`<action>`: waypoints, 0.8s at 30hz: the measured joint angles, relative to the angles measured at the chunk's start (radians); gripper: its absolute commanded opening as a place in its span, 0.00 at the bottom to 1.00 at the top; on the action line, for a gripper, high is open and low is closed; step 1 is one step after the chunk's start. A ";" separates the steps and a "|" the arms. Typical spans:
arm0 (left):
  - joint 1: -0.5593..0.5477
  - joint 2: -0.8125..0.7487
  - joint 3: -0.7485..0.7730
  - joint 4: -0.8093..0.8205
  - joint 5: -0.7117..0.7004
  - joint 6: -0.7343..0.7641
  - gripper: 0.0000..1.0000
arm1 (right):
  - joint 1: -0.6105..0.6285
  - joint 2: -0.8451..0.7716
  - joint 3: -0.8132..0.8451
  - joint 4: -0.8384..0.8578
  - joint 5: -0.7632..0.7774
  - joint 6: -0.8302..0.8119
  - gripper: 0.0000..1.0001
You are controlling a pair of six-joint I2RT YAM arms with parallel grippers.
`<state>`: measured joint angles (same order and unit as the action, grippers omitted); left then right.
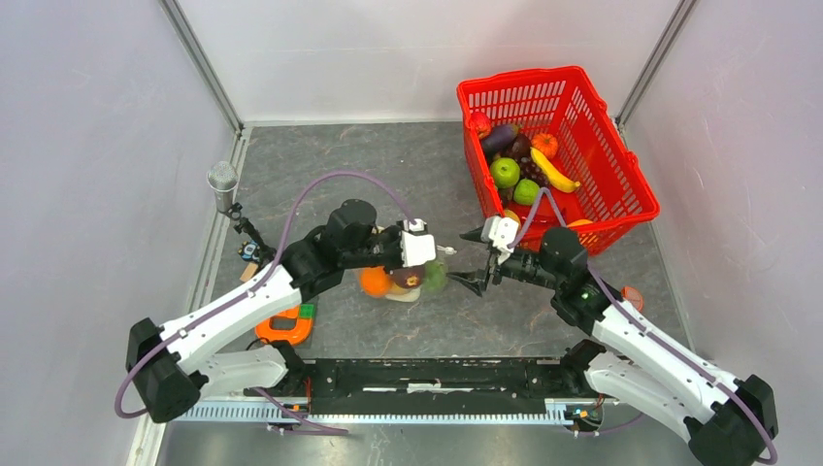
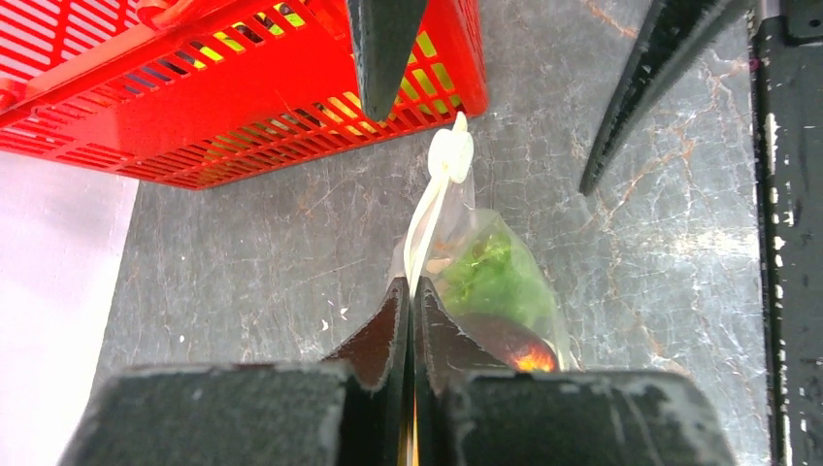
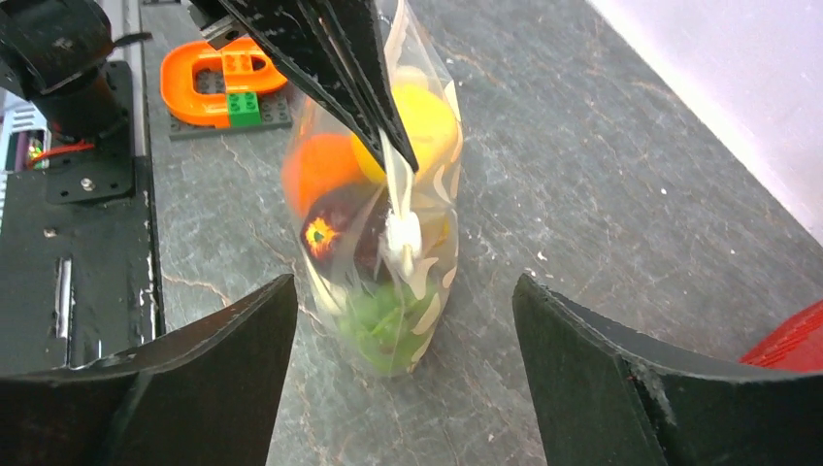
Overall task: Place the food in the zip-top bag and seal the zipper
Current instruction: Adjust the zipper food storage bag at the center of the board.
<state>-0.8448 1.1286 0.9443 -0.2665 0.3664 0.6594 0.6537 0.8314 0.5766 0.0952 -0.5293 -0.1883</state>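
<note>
The dotted zip-top bag (image 3: 378,233) hangs from my left gripper over the table mid-front, holding orange, yellow, dark purple and green toy food (image 3: 388,316). It also shows in the top view (image 1: 408,280). My left gripper (image 2: 411,296) is shut on the bag's zipper strip (image 2: 434,199) at the mouth edge. In the top view the left gripper (image 1: 430,254) is above the bag. My right gripper (image 3: 403,320) is open and empty, its jaws spread either side of the bag's end, apart from it. In the top view the right gripper (image 1: 473,259) is just right of the bag.
The red mesh basket (image 1: 621,170) at the back right holds more toy food (image 1: 524,165). An orange e-shaped toy (image 1: 284,327) lies on a dark plate at the front left. A grey cylinder (image 1: 223,183) stands by the left wall.
</note>
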 measured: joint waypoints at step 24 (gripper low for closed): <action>0.000 -0.103 -0.088 0.109 0.094 -0.177 0.02 | 0.047 -0.007 -0.137 0.362 -0.055 0.221 0.40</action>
<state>-0.8448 1.0252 0.8566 -0.1577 0.4603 0.4824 0.7006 0.8246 0.4400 0.4572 -0.5842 0.0330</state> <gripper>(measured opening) 0.043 0.387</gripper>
